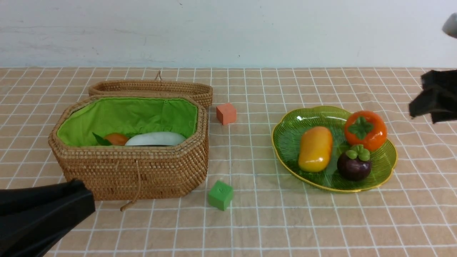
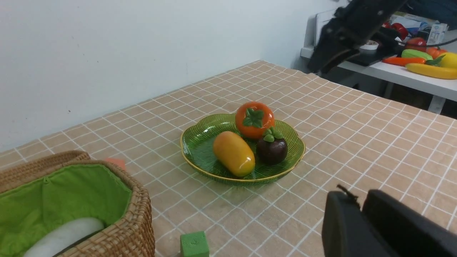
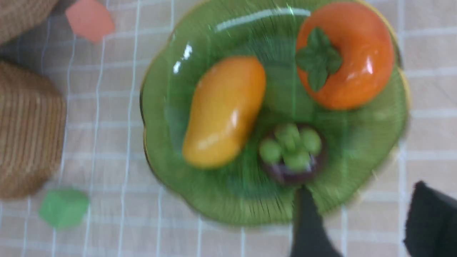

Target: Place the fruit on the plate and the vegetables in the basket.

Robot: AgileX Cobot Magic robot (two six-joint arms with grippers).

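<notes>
While three fruits [image 1: 315, 149] fill one plate [image 1: 289, 139], two cubes [image 1: 220, 195] (orange, green), right tool [image 3: 357, 228] released, left tool [image 2: 360, 214] clenched

The left hand [image 2: 360, 221] sits low at about 8 o'clock in the front view, its fingers pressed together and empty. The right hand [image 3: 360, 221] hangs raised at about 3 o'clock, its two fingers [image 3: 307, 225] apart with nothing between them; the wrist view is motion-blurred.

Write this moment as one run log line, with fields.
plate: mango, persimmon, mangosteen | basket: radish visible | right gripper: open, empty | left gripper: shut, empty
</notes>
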